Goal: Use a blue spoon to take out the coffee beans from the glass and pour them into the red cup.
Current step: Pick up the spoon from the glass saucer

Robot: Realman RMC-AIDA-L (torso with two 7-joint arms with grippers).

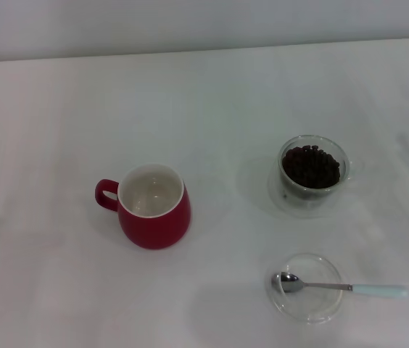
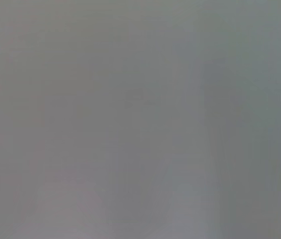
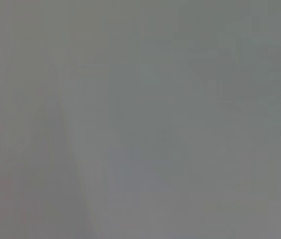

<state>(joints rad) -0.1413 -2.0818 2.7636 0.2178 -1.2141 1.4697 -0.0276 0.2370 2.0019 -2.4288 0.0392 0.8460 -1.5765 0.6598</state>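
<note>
The red cup stands upright left of centre in the head view, its white inside bare and its handle pointing left. To the right and farther back stands the glass, holding a heap of coffee beans. Nearer the front right, the blue spoon lies with its metal bowl in a shallow clear dish and its pale blue handle pointing right onto the table. Neither gripper shows in any view; both wrist views give only a plain grey surface.
A white table carries everything, and its far edge meets a pale wall at the back. The glass rests on the table itself.
</note>
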